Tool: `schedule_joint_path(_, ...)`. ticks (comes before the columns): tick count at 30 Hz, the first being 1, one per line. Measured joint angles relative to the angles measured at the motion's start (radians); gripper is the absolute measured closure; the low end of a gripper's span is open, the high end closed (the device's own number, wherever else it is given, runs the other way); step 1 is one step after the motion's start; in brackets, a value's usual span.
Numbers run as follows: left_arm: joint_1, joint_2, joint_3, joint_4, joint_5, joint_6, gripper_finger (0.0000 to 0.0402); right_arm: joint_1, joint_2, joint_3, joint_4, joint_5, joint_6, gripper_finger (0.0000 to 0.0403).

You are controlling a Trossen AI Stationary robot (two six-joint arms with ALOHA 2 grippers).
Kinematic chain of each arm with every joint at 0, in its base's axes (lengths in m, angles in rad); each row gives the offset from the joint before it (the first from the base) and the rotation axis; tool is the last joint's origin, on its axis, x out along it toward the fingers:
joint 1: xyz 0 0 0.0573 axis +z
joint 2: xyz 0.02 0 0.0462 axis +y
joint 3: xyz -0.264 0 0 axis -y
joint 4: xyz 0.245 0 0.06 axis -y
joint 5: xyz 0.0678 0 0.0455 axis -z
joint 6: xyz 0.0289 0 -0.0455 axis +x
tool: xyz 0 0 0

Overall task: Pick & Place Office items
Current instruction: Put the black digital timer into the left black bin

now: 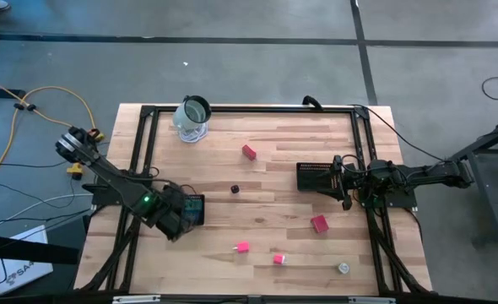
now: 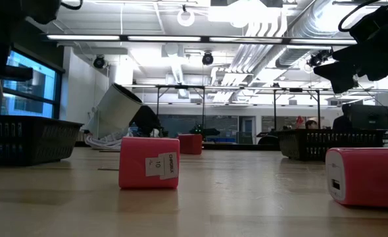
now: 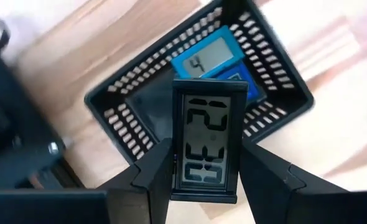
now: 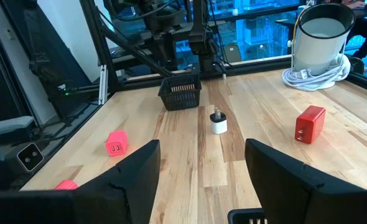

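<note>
High view: left gripper (image 1: pixel 184 215) hangs at the table's left side over a black mesh tray (image 1: pixel 192 209); the tray sits directly under it and a blue item shows inside. Right gripper (image 1: pixel 343 182) is at the right edge, with a second black tray (image 1: pixel 313 176) just ahead of its fingertips. Loose items lie between the two arms: red block (image 1: pixel 249 152), dark cube (image 1: pixel 235 190), larger pink-red block (image 1: pixel 319 223), two small pink blocks (image 1: pixel 243 247) (image 1: pixel 279 258), whitish round piece (image 1: pixel 343 268). A white cylinder (image 1: pixel 193 118) stands well beyond the left gripper, near the far edge.

Low view: a pink block with a white label (image 2: pixel 149 162) stands on the wood, another pink block (image 2: pixel 367 177) at the frame's right. The right gripper's fingertips show at the upper right.

Left wrist view: fingers (image 3: pixel 151 177) are pinched on a black-framed clock display (image 3: pixel 207 149), held upright between them just above the tray; a blue clock (image 3: pixel 211 57) lies in the tray beyond.

Right wrist view: fingers (image 4: pixel 134 174) stand spread, nothing between them. Ahead lie a white plug adapter (image 4: pixel 219 122), a red block and a pink block.
</note>
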Motion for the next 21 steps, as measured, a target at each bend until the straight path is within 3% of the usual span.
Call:
schedule_joint_path(9, -0.033, 0.081, -0.001, -0.045, 0.023, -0.334, 0.0245, 0.0, 0.0, 0.0, 0.0, 0.0, 0.0, 0.018)
schedule_joint_path(21, -0.032, 0.129, -0.008, -0.057, 0.036, -0.567, 0.0245, 0.0, 0.0, 0.0, 0.0, 0.0, 0.0, 0.018)
